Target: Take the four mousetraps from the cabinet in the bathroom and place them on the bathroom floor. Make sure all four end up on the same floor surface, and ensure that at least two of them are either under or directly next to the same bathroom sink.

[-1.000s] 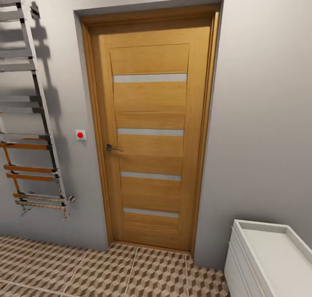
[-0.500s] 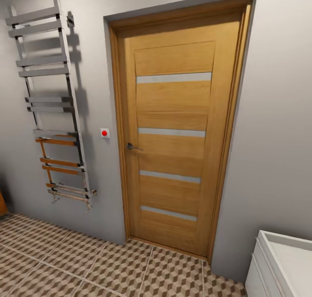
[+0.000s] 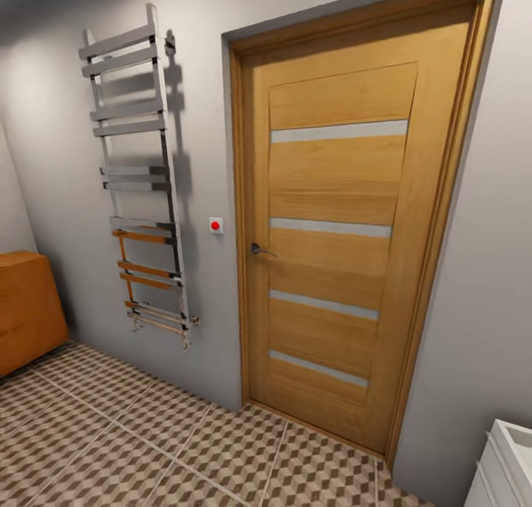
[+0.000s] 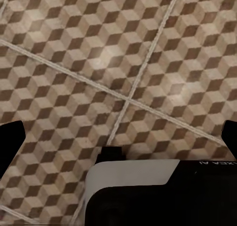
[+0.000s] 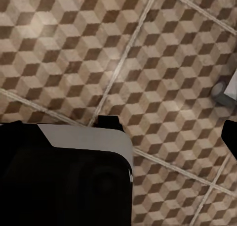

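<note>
The orange-brown cabinet shows partly at the far left of the head view, standing against the grey wall. A corner of the white sink sits at the lower right edge. The bathroom floor with its cube pattern spreads across the bottom. The mousetraps are out of view. In the left wrist view my left gripper hangs open over the bathroom floor, nothing between its fingers. My right gripper is open too, above bare tiles.
A closed wooden door with a lever handle fills the middle of the wall. A chrome towel rail hangs between the door and the cabinet. A red button sits beside the door frame. My own dark and white body shows below the wrists.
The whole head view has swung left, so the camera moved. The cabinet has come into sight at the left, and the sink has slid almost out at the right.
</note>
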{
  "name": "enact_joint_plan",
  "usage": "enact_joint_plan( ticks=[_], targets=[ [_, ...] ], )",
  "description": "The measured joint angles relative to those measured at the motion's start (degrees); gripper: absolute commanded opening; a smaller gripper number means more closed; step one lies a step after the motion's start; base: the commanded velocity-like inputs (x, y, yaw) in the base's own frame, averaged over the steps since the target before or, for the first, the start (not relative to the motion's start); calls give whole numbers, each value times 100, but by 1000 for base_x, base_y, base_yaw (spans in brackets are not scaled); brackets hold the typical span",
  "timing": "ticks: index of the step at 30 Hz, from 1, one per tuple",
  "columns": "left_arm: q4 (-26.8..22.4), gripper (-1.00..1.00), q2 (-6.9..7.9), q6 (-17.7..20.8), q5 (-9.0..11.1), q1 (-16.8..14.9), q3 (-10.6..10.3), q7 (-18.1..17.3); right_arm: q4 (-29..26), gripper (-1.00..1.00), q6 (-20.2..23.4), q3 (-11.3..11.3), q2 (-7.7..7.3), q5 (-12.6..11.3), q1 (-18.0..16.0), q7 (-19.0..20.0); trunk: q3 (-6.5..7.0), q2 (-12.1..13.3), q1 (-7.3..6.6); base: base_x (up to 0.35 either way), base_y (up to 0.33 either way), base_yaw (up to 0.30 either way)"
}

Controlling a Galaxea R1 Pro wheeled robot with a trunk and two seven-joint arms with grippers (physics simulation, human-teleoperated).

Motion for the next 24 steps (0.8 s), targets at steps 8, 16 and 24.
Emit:
enact_joint_plan(
  ticks=[8, 16, 24],
  targets=[
    [0, 100, 0, 0, 8, 0, 0, 1, 0, 100, 5, -1, 0, 0, 0, 0, 0, -1, 0, 0, 0, 296],
    [0, 100, 0, 0, 9, 0, -1, 1, 0, 100, 11, 2, -2, 0, 0, 0, 0, -1, 1, 0, 0, 296],
    [0, 100, 0, 0, 9, 0, 0, 0, 0, 100, 28, 8, -14, 7, 0, 0, -2, 0, 0, 0, 0, 299]
  ],
)
